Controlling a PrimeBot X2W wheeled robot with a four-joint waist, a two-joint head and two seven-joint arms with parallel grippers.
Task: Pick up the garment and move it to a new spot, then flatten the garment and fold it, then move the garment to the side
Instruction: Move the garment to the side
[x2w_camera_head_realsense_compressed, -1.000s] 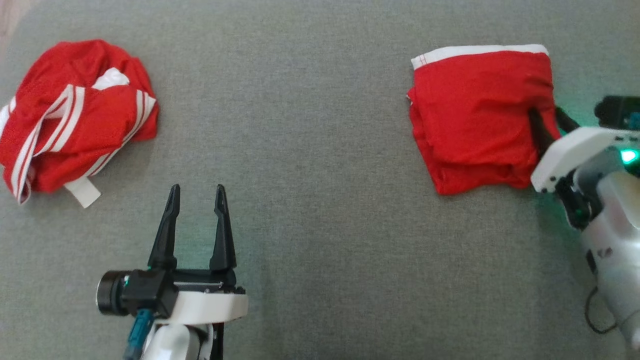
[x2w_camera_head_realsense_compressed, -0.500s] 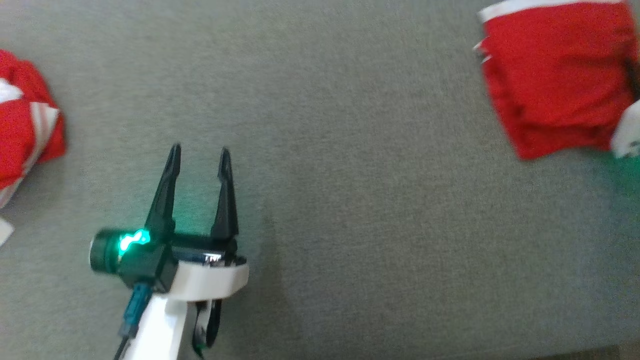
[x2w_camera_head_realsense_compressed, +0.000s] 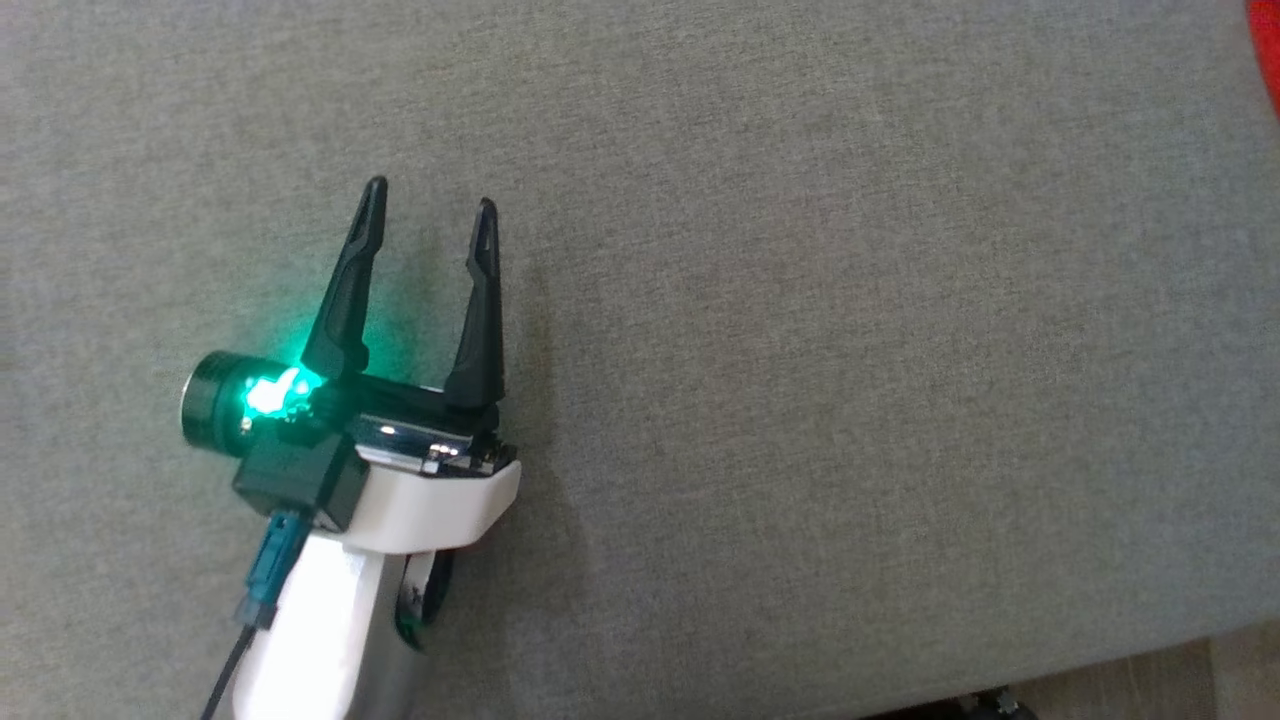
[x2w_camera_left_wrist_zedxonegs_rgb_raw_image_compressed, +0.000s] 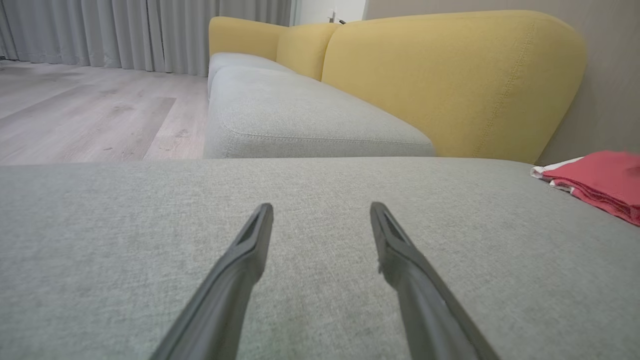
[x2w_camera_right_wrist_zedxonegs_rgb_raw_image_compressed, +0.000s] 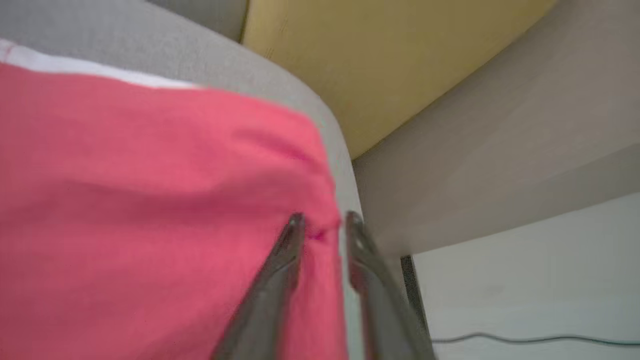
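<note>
The garment (x2w_camera_right_wrist_zedxonegs_rgb_raw_image_compressed: 150, 175) is red with a white band and lies folded near the right end of the grey seat cushion (x2w_camera_head_realsense_compressed: 800, 350). My right gripper (x2w_camera_right_wrist_zedxonegs_rgb_raw_image_compressed: 324, 217) has its fingers close together, with the garment's right edge bunched between the tips. The right wrist view is blurred. In the left wrist view the garment (x2w_camera_left_wrist_zedxonegs_rgb_raw_image_compressed: 597, 177) lies far to the right. A red sliver of the garment (x2w_camera_head_realsense_compressed: 1270, 50) touches the head view's top right corner. My left gripper (x2w_camera_head_realsense_compressed: 431, 195) hovers open over bare cushion, nothing between its fingers (x2w_camera_left_wrist_zedxonegs_rgb_raw_image_compressed: 250, 250).
Yellow backrests (x2w_camera_left_wrist_zedxonegs_rgb_raw_image_compressed: 440, 75) rise behind the cushion, and another grey seat (x2w_camera_left_wrist_zedxonegs_rgb_raw_image_compressed: 300, 115) stretches beyond it. Wooden floor (x2w_camera_left_wrist_zedxonegs_rgb_raw_image_compressed: 75, 115) lies to the left there. The cushion's front edge (x2w_camera_head_realsense_compressed: 1100, 655) shows at the head view's lower right. A pale wall (x2w_camera_right_wrist_zedxonegs_rgb_raw_image_compressed: 500, 150) stands past the garment.
The head camera has moved in closer, so the crumpled red garment slid out of frame and the folded one nearly did. My right gripper's fingers have drawn together on the folded garment's edge. The left gripper stays open.
</note>
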